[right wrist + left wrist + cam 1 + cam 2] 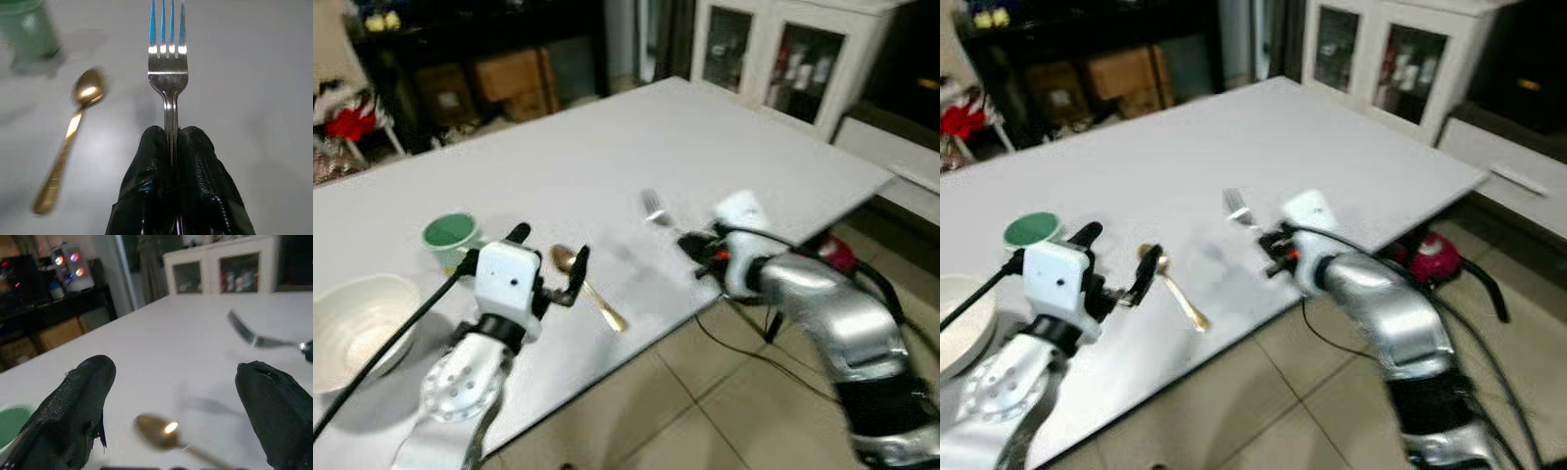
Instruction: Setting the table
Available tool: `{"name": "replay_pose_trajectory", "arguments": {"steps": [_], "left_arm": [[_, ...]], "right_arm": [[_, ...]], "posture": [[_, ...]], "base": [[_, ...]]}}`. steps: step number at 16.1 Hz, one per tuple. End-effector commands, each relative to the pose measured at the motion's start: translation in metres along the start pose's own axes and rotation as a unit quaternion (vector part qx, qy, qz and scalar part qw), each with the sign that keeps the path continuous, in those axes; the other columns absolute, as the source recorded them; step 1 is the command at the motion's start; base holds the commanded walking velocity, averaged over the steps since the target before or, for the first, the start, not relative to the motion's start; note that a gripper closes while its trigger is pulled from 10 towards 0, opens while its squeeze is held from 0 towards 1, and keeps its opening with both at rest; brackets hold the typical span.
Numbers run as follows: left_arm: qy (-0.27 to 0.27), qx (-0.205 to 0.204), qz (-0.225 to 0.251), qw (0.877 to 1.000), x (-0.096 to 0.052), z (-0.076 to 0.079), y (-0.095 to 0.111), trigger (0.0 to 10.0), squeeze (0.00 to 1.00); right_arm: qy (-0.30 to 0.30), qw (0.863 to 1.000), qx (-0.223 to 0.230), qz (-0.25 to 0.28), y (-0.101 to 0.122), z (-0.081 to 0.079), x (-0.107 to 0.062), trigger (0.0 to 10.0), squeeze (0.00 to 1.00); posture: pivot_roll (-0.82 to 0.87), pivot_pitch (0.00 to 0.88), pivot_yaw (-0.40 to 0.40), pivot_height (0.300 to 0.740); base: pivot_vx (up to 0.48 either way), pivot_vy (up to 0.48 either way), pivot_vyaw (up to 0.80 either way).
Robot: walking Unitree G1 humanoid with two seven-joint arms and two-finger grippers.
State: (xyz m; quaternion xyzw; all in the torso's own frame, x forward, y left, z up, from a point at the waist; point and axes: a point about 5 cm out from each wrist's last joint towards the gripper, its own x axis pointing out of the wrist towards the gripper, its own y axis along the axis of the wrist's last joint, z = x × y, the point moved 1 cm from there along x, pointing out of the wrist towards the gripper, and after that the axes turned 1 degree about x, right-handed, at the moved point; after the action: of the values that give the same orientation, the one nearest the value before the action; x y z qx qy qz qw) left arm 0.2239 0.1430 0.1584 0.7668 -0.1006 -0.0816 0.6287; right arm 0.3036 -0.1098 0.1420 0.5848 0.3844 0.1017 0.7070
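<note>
Silver right arm's fingers [172,147] clench a fork [167,73] over the table [607,157]; left fingers [78,406] spread apart.

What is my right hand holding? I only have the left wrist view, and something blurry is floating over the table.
Observer: The right hand is shut on a fork, gripped by its handle.
Operator: Is the fork on the table yet?
Observer: No, it is above the table, beyond the gold spoon.
Operator: Anything near my left hand?
Observer: The left hand is open beside a green cup, with a white bowl close by.
</note>
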Motion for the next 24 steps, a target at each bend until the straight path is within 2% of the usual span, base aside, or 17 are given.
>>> {"name": "replay_pose_trajectory", "arguments": {"steps": [1,3,6,9,11,15,19,24], "left_arm": [[-0.017,-0.002,0.000,1.000,-0.004,0.001,0.002,10.0,0.00],[-0.049,-0.002,-0.011,0.999,-0.007,0.005,0.001,10.0,0.00],[-0.104,0.008,-0.042,0.994,-0.011,0.008,-0.004,10.0,0.00],[-0.145,0.003,-0.062,0.987,-0.016,0.011,-0.007,10.0,0.00],[-0.185,-0.011,-0.090,0.979,-0.026,0.015,-0.012,10.0,0.00],[-0.196,-0.023,-0.107,0.975,-0.034,0.018,-0.014,10.0,0.00],[-0.200,-0.033,-0.120,0.972,-0.042,0.021,-0.014,10.0,0.00],[-0.200,-0.035,-0.126,0.971,-0.047,0.021,-0.014,10.0,0.00]], "right_arm": [[-0.020,0.999,-0.020,-0.022,0.000,0.002,0.005,10.0,0.00],[0.005,1.000,0.022,-0.015,0.005,-0.004,0.019,10.0,0.00],[-0.019,0.998,0.062,-0.007,0.009,-0.005,0.051,10.0,0.00],[-0.035,0.997,0.066,-0.018,0.011,-0.006,0.068,10.0,0.00],[-0.015,0.997,0.064,-0.033,0.009,-0.014,0.080,10.0,0.00],[0.000,0.998,0.056,-0.041,0.010,-0.024,0.095,10.0,0.00],[0.005,0.998,0.049,-0.046,0.011,-0.042,0.109,10.0,0.00],[-0.013,0.997,0.046,-0.058,0.003,-0.050,0.115,10.0,0.00]], "posture": [[-0.13,0.000,0.051,0.740],[-0.13,0.000,0.054,0.740],[-0.11,0.000,0.062,0.740],[-0.11,0.010,0.071,0.740],[-0.11,0.021,0.072,0.740],[-0.10,0.038,0.064,0.740],[-0.08,0.059,0.050,0.740],[-0.07,0.060,0.054,0.740]], "base": [[0.000,0.000,0.00],[0.000,0.000,0.00],[0.000,0.000,0.00],[0.000,0.000,0.00],[0.000,0.000,0.00],[0.000,0.000,0.00],[0.000,0.000,0.00],[0.000,0.000,0.00]]}}
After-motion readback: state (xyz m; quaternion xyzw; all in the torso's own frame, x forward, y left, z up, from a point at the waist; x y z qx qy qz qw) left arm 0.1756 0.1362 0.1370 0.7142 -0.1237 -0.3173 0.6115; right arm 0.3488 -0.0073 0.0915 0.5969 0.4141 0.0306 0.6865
